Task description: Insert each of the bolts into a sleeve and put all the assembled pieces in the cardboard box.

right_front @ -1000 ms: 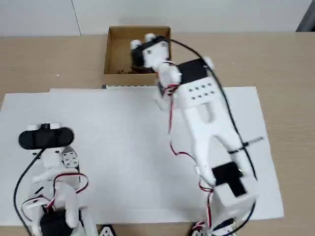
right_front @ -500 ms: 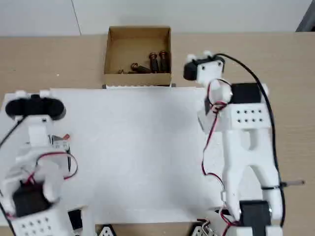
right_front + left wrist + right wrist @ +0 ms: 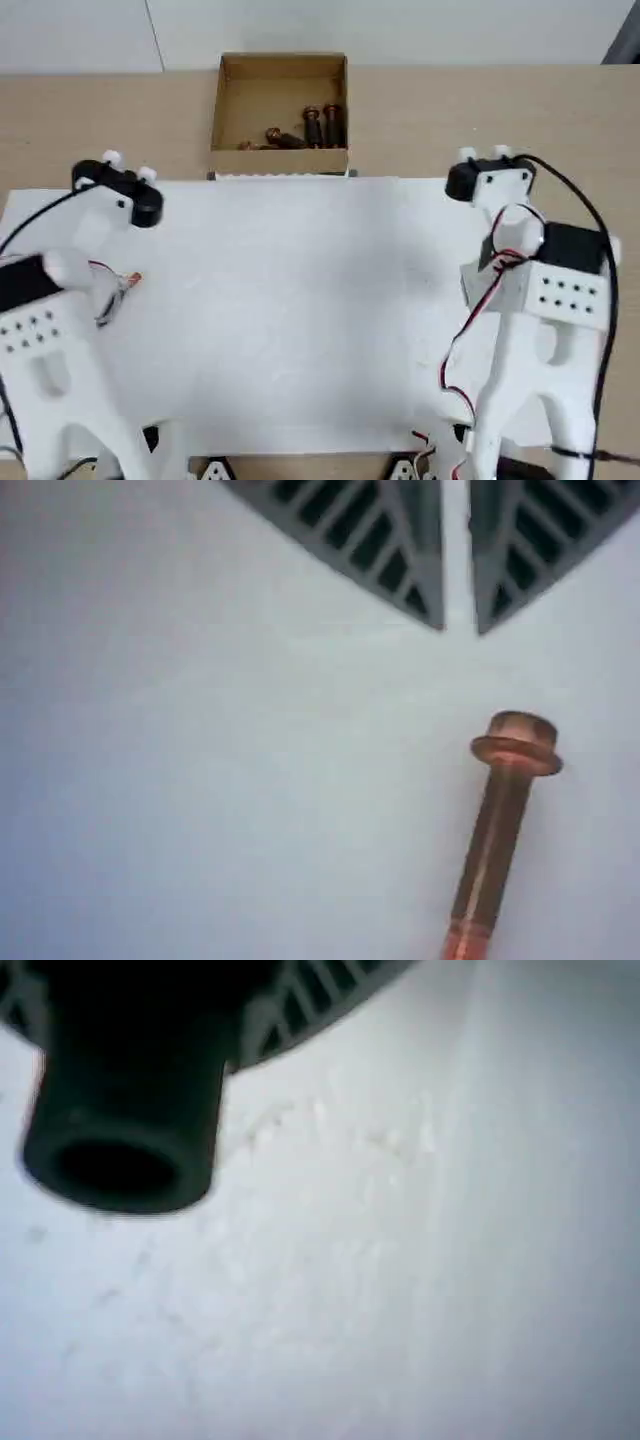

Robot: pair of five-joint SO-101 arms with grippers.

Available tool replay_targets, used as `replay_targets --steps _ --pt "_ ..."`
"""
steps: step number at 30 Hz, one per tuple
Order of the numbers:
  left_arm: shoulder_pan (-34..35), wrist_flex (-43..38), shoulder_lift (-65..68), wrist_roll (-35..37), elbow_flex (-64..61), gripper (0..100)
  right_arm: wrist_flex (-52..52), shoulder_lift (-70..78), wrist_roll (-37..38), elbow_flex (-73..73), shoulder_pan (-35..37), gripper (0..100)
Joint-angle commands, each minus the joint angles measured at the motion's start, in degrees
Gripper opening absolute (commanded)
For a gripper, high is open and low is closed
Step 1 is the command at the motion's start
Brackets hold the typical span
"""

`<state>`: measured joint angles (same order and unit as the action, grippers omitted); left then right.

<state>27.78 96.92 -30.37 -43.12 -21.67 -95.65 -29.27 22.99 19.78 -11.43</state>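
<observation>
Since half a second ago the right arm (image 3: 530,300) has pulled back from the cardboard box (image 3: 283,62) to the right edge of the white sheet (image 3: 300,300), and the left arm (image 3: 60,300) has swung in over the sheet's left side. The left fingers (image 3: 380,540) are all but closed, with only a thin slit between them. They hold nothing and hang just beside the head of a bolt (image 3: 505,820) lying flat on the sheet. The right fingers (image 3: 320,995) seem to grip a black sleeve (image 3: 120,1130) by one end, though the hold itself is hidden. Finished pieces (image 3: 312,128) lie in the box on the desk (image 3: 450,110). If the left fingers come down this narrow, they would likely nudge the bolt and roll it away. Gripped at one end, the sleeve could tilt and miss the bolt.
</observation>
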Motion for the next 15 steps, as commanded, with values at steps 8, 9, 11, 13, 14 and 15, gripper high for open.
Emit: replay_targets --steps 8,9,11,13,14,15 --pt "6.7 3.5 21.8 -9.2 12.8 1 1.0 -8.8 0.8 3.3 -2.4 0.4" --pt "6.3 3.5 23.6 -9.4 13.5 1 1.0 -9.2 0.7 3.3 -2.3 0.4" --pt "6.2 3.5 26.3 -11.1 14.4 1 1.0 -9.5 0.5 3.3 -2.3 0.4" --pt "6.2 3.5 28.3 -12.4 14.7 1 1.0 -9.5 0.5 3.4 -2.4 0.4" --pt "6.2 3.5 29.1 -12.9 14.7 1 1.0 -9.6 0.5 3.4 -2.4 0.4" --pt "6.2 3.5 29.5 -13.4 14.7 1 0.9 -9.7 0.5 3.4 -2.4 0.4"
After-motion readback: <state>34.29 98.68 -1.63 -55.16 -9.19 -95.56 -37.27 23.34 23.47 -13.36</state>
